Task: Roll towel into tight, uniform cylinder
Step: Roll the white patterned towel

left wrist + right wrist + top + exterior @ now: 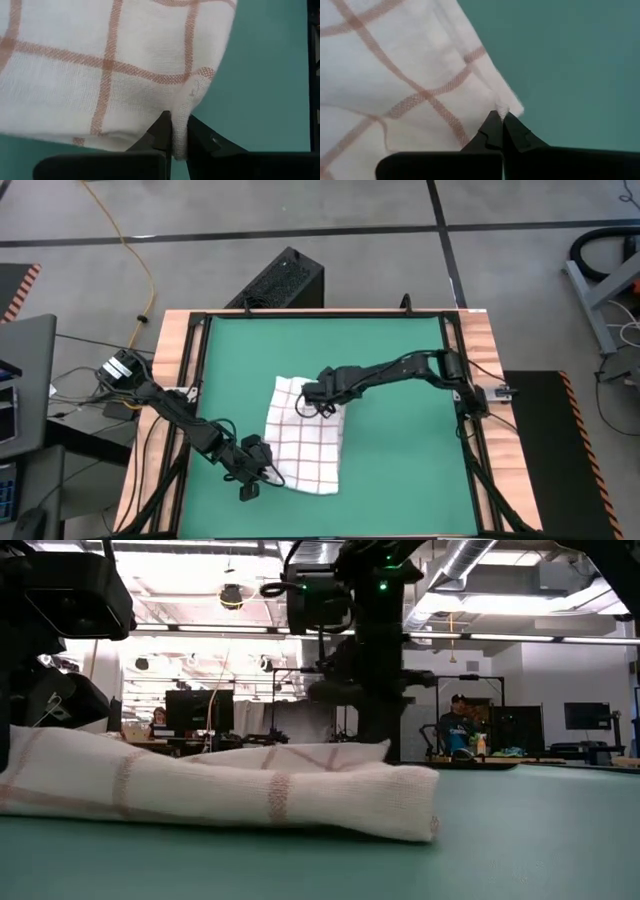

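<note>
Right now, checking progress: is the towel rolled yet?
Not rolled: the towel lies loosely folded on the mat, both hands pinching its edge.

— Evenly lit from above; only faint shadows beside the towel (305,442) on the green mat (400,460).
— Bright glare off ceiling lights (300,630) at table level; arm (370,650) backlit, nearly black; nearest cloth soft.

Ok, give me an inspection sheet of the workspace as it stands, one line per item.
Surface: green mat in a dark frame on a wooden table.
Job's things: towel, white with red-brown grid, lying folded and flat, not rolled.
Clutter: nothing seen on the mat.
Grippers: left pincer shut on a towel edge; right pincer shut on a towel corner.
Cables: yellow cable on the floor; cable bundle beside the table.
Surroundings: workshop, monitors, a seated person beyond.
</note>
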Robot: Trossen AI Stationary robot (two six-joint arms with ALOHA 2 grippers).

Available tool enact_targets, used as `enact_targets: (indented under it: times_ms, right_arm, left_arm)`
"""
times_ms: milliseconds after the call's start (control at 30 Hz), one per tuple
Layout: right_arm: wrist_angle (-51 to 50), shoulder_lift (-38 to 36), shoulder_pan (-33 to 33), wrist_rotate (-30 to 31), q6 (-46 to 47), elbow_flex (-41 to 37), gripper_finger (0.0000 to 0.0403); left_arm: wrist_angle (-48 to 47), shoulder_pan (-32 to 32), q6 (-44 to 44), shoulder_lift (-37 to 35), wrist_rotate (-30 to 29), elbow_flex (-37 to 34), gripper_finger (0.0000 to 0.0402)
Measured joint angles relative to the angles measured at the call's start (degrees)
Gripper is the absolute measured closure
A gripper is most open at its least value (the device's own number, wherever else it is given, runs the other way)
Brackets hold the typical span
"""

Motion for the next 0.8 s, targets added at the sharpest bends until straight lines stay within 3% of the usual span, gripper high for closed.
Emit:
enact_targets:
  times_ms: [433, 667, 800]
  right_arm:
    - [0.4, 0.5, 1.7, -1.5, 3.3, -7.3, 0.0397]
    - [7.5, 0.2, 1.3, -4.4, 4.0, -12.2, 0.0396]
    - [7.9, 0.3, 1.4, -4.0, 4.4, -12.3, 0.0395]
  left_arm:
    - [-0.2, 0.0, 0.8, -0.9, 0.3, 0.0, 0.0384]
    - [-0.4, -0.1, 2.9, -10.4, -2.6, 0.3, 0.0384]
    - [-1.6, -0.1, 6.4, -15.4, 0.9, 0.5, 0.0380]
